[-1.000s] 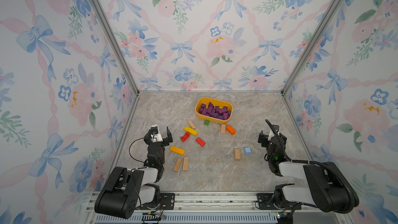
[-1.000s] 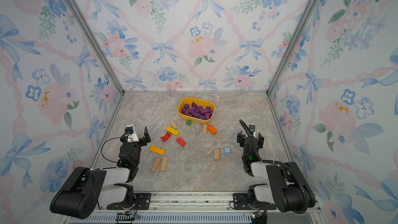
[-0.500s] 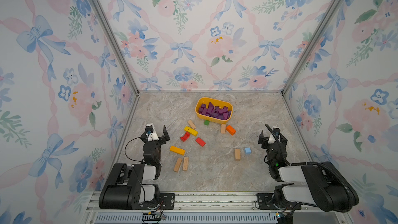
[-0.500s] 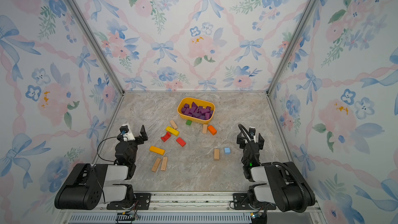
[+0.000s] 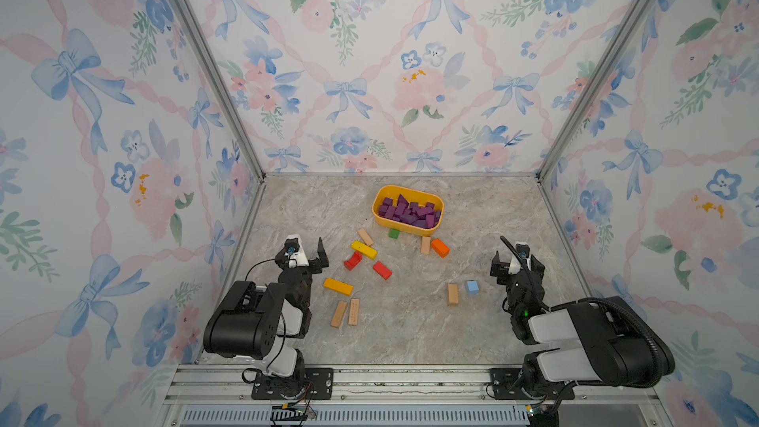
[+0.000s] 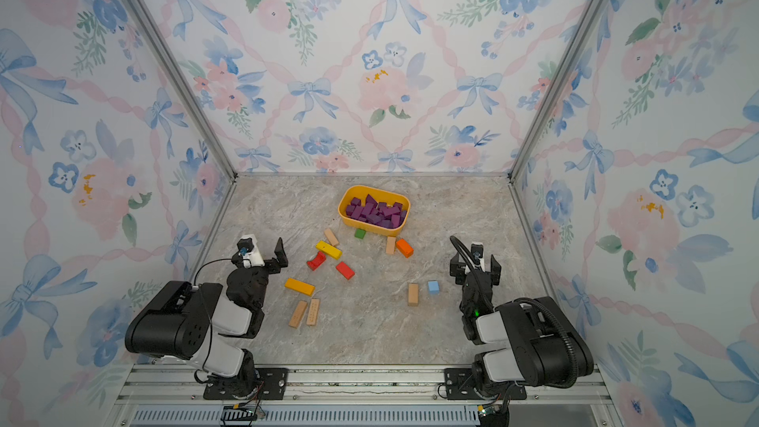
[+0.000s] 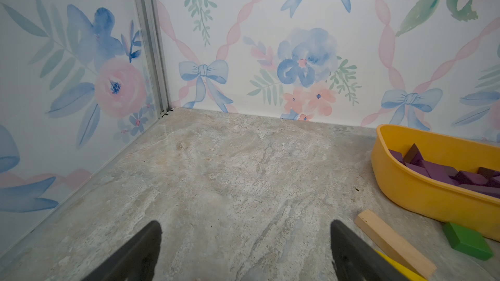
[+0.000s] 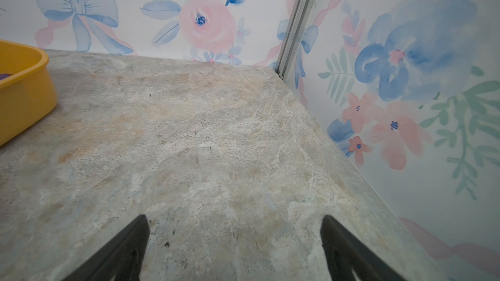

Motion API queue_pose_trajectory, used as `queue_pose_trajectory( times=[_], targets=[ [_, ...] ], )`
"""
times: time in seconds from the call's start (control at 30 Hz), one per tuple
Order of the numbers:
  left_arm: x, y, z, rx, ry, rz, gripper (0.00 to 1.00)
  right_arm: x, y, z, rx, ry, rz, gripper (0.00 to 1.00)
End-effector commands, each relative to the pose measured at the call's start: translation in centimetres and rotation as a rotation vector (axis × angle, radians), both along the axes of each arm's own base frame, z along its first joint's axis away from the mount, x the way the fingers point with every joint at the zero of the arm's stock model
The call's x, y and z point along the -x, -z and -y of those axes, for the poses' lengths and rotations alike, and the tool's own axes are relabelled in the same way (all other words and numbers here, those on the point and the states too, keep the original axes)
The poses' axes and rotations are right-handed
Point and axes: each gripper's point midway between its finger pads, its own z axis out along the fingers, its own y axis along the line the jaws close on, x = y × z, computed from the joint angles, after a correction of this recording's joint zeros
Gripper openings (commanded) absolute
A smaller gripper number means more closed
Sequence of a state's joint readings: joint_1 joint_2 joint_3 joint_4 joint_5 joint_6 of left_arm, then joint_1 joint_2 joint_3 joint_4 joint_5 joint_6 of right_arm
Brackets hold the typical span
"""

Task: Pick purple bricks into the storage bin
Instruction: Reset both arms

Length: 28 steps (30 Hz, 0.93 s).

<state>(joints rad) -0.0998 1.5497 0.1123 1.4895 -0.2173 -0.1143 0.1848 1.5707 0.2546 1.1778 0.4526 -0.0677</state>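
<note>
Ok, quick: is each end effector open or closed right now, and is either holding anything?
Left end effector: open, holding nothing.
Right end effector: open, holding nothing.

Top views look steeply down from afar — sharing the whole tabletop [image 5: 410,330]; wrist views sit low, close.

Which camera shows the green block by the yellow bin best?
The left wrist view: the green block sits close and large, top and sides visible. Both top views show it only as a small patch beside the storage bin. The right wrist view misses it.
</note>
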Motion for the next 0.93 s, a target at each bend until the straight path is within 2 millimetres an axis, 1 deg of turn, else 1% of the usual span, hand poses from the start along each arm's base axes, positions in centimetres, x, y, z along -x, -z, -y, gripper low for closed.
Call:
queue_pose_trajectory(
  times=[0.0,0.07,0.17,0.3,0.9],
  targets=[
    [-0.1,0.1,-1.3,-0.038,-0.113,-0.016,0.98,-1.3,-0.2,0.3,-0.030,0.009,-0.018,0.97],
    [-0.8,0.5,-1.4,-0.041,-0.125,-0.045,0.98,-1.5,-0.1,0.3,-0.035,0.009,-0.033,0.97],
    [-0.8,0.5,-1.4,-0.042,-0.128,-0.047,0.98,-1.8,0.2,0.5,-0.052,0.005,-0.050,0.97],
    [-0.8,0.5,-1.3,-0.043,-0.126,-0.047,0.98,-2.1,0.5,1.4,-0.108,0.000,-0.072,0.97],
    [-0.8,0.5,-1.1,-0.055,-0.129,-0.048,0.98,-2.2,0.4,1.3,-0.103,-0.001,-0.070,0.97]
  ],
)
